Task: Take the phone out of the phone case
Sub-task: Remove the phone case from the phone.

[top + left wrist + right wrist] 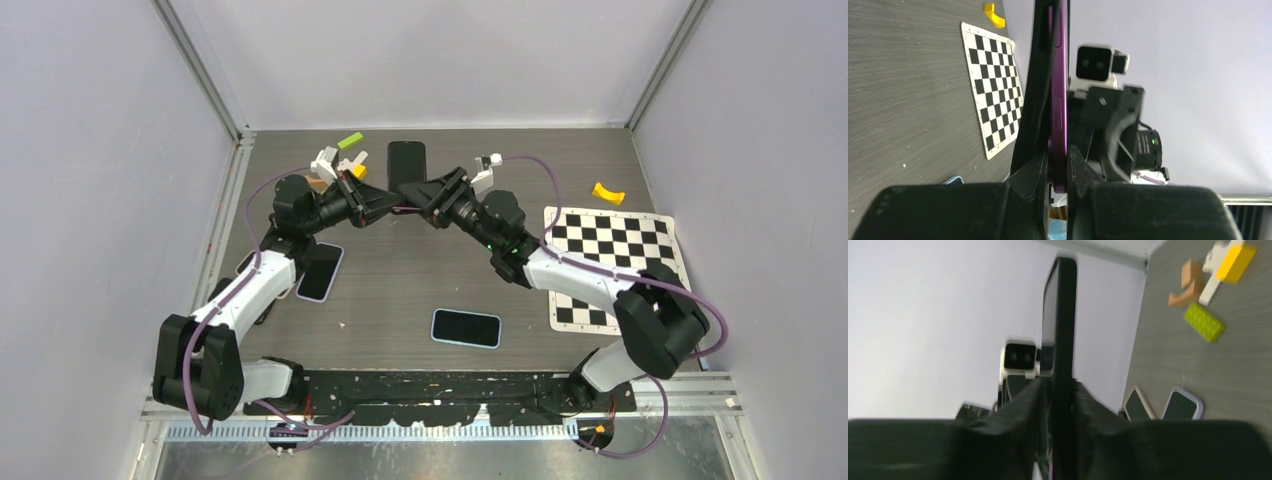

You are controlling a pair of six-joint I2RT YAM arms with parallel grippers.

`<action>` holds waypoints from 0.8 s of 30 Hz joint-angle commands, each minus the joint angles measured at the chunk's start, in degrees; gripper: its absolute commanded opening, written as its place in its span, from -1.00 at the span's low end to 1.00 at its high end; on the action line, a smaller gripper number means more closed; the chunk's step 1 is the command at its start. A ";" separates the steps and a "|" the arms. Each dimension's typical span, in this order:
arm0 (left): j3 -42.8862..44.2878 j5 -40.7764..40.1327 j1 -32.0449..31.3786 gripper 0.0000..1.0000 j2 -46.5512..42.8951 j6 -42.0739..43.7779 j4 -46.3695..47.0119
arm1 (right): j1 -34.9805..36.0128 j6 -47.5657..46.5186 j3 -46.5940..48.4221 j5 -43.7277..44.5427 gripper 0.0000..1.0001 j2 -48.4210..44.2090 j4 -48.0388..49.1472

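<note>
Above your dark wood-grain bench (pixel 420 275), both arms reach inward, wrists meeting mid-air. Your left claw (pixel 1058 162) pinches the purple phone; your right claw (pixel 1062 390) flanks the black phone (pixel 1065 315) case, grip unclear.

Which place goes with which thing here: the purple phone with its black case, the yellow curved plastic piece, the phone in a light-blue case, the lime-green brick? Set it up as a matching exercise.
Things
1. purple phone with its black case
2. yellow curved plastic piece
3. phone in a light-blue case
4. lime-green brick

Places
A. lying flat on the table, toward the near edge, about midway across
B. by the far edge, left of centre
C. pinched edge-on in the left gripper
D. on bare tabletop just beyond the black-and-white checkerboard mat

Pairs: 1-C, 2-D, 3-A, 4-B
</note>
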 commanded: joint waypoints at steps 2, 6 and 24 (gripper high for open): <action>3.64 -4.95 0.09 -1.00 0.73 2.58 4.70 | 1.32 -4.23 -2.23 -15.47 0.61 -7.72 -0.19; 4.17 -5.47 0.83 -1.00 1.52 1.12 4.45 | 0.19 -6.50 -3.38 -18.36 0.85 -9.77 -1.61; 0.92 -6.27 2.26 -1.00 3.77 -17.86 12.73 | -0.03 -21.36 -3.57 -9.71 0.36 -9.36 -10.35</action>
